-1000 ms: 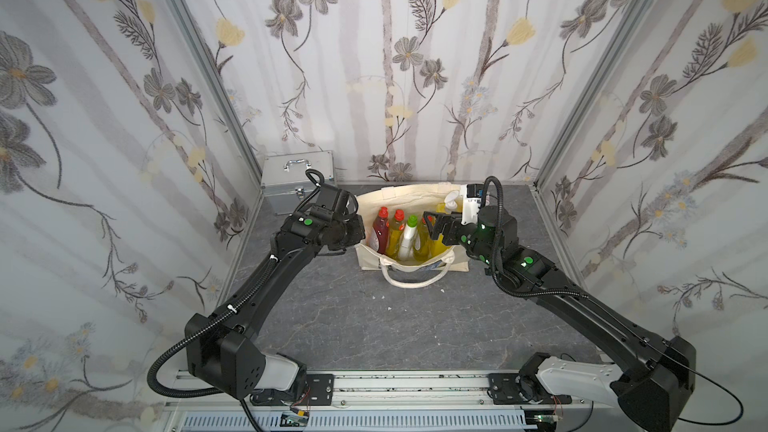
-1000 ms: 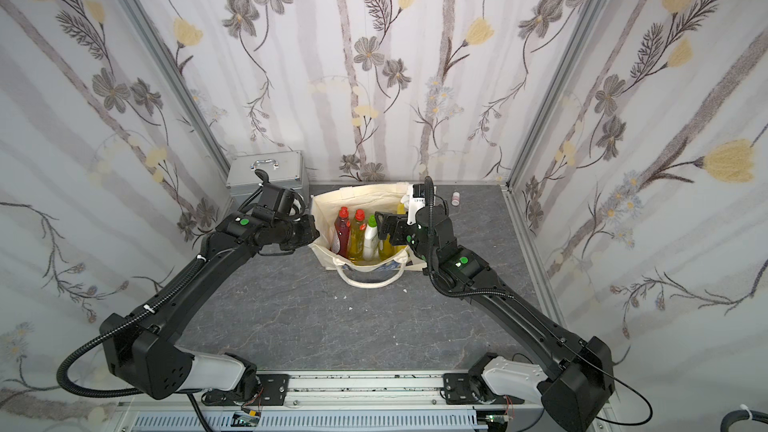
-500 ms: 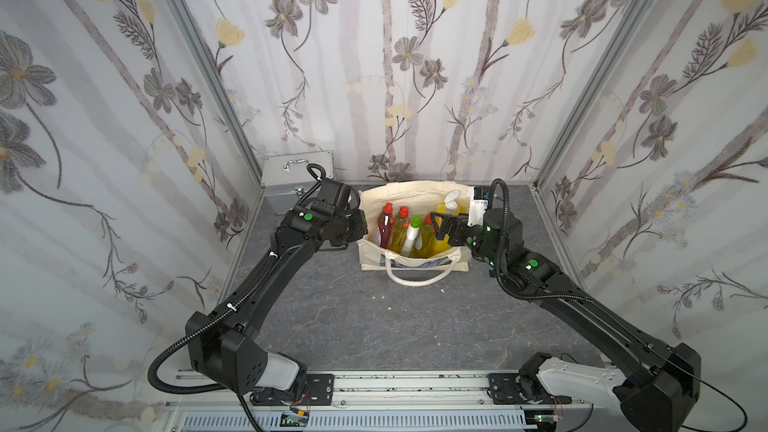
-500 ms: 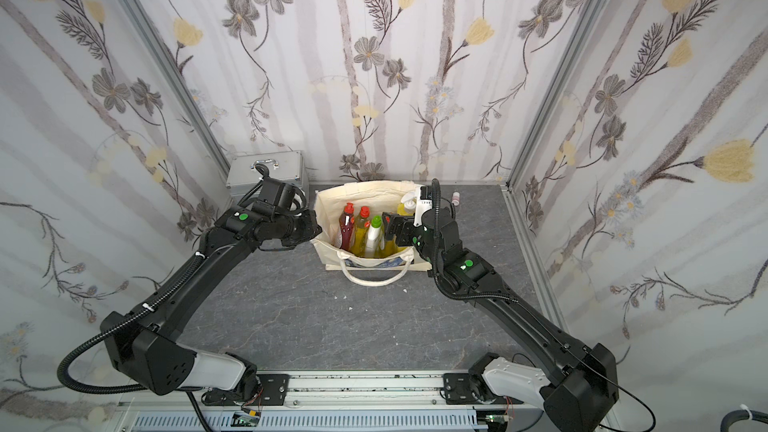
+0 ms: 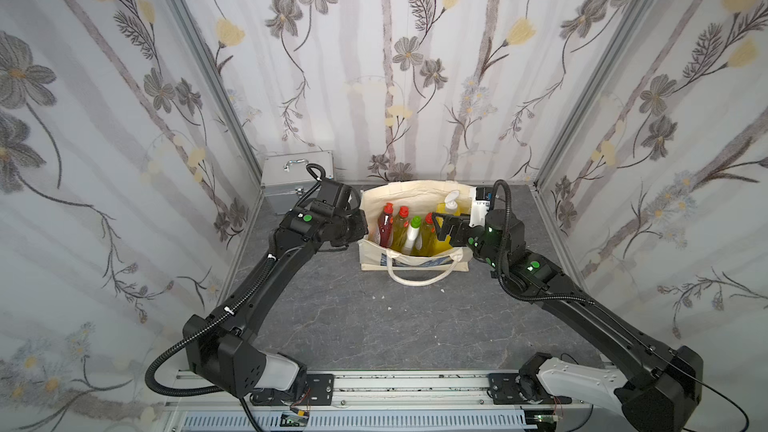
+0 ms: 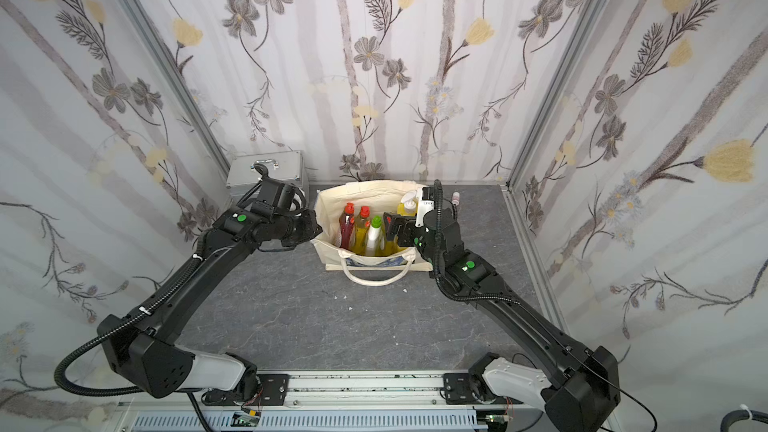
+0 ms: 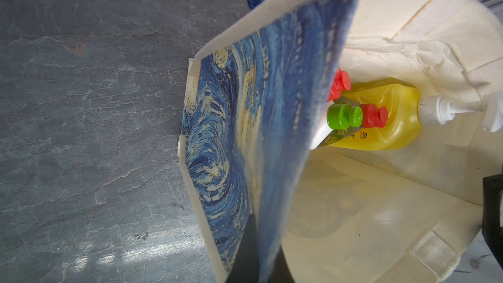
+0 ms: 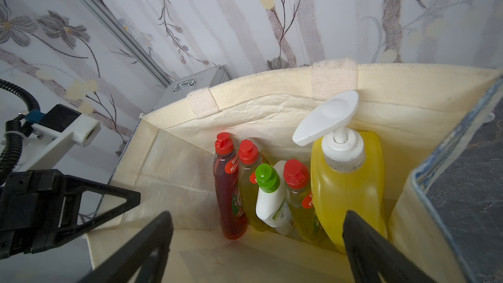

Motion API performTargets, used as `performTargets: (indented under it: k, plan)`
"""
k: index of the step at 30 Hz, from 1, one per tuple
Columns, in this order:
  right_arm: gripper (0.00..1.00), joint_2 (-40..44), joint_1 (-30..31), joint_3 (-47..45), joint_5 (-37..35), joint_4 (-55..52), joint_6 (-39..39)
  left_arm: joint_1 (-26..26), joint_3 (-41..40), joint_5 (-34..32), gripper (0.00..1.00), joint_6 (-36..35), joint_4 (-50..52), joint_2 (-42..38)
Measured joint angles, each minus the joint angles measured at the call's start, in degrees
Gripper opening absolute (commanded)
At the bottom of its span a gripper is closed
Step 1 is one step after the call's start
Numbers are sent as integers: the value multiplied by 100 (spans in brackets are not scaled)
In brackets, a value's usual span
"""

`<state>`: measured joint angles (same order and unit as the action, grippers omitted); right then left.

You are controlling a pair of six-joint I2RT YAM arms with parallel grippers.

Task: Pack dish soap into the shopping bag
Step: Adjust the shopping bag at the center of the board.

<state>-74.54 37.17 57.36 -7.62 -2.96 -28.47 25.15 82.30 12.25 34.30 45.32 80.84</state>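
Our left claw (image 5: 360, 223) is pinched shut on the top edge of one side wall of the shopping bag (image 5: 415, 258). The cloth sits tight between its two fingers. The blue and yellow painted outside is on one side of this claw, and the plain cream inside is on the other.

Our right claw (image 5: 436, 226) hangs over the open top of the bag, at the end across from the left claw. Its fingers stand wide apart, and we see nothing between them. It holds nothing.

All the soap is down inside the bag, under and just ahead of the right claw. The big yellow bottle (image 8: 348, 194) with the white pump stands closest to one of its fingers. We cannot tell if that finger touches it.

The second yellow-green bottle (image 8: 302, 200), the white bottle (image 8: 270, 200) with the green cap, the first yellow-green bottle (image 8: 247, 183) and the red bottle (image 8: 228, 194) stand in a tight bunch beside it. They are all upright, except the white one, which leans a little. The red bottle is the nearest to the left claw, but well apart from it.

A silver case (image 5: 297, 172) sits behind the left claw, by the wall.
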Motion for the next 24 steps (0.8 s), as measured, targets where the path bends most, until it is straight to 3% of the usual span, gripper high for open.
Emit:
performTargets:
  k: [20,21,24]
  plan:
    - [100,136,-7,-63,-105,2,-46,57,365,63,0,59,72,4]
    - [100,138,-7,-61,-105,0,-46,57,313,50,1,61,46,-13]
    - [100,170,-7,-39,-105,-15,-46,52,166,-22,16,83,2,-92]
